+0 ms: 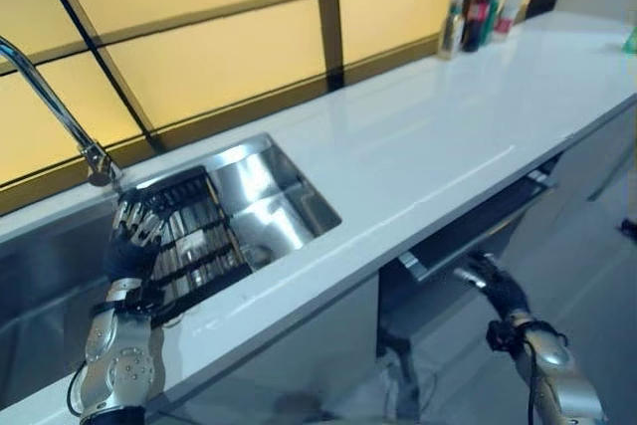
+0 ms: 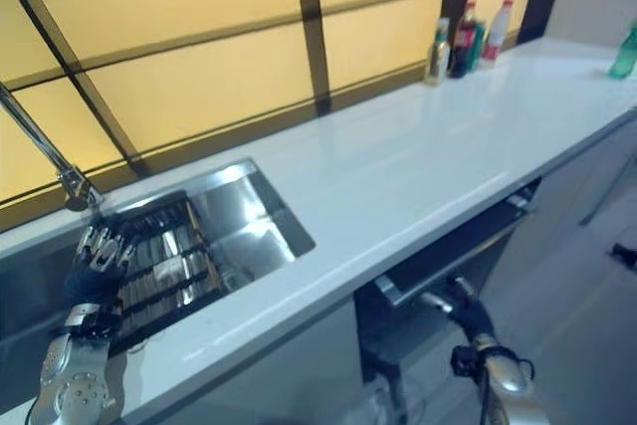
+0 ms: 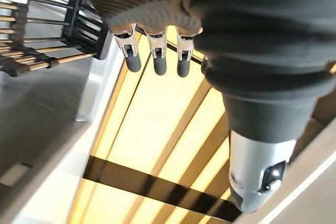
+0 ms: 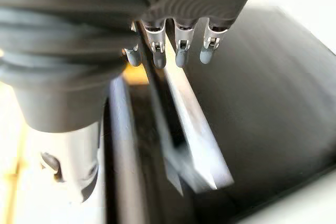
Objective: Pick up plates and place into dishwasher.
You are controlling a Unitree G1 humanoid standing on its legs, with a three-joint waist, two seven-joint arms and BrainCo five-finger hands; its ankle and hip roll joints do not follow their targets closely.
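A dark dish rack with metal rods sits in the steel sink; I cannot make out a plate in it. My left hand hovers over the rack's left end, fingers relaxed and holding nothing. Below the counter, the dishwasher door stands tilted a little way out at its top. My right hand is just under that top edge, its fingers straight and pointing at the edge, with nothing in them.
A long white counter runs to the right of the sink. A curved faucet rises at the sink's back left. Several bottles stand at the far back, and a green bottle at the right edge.
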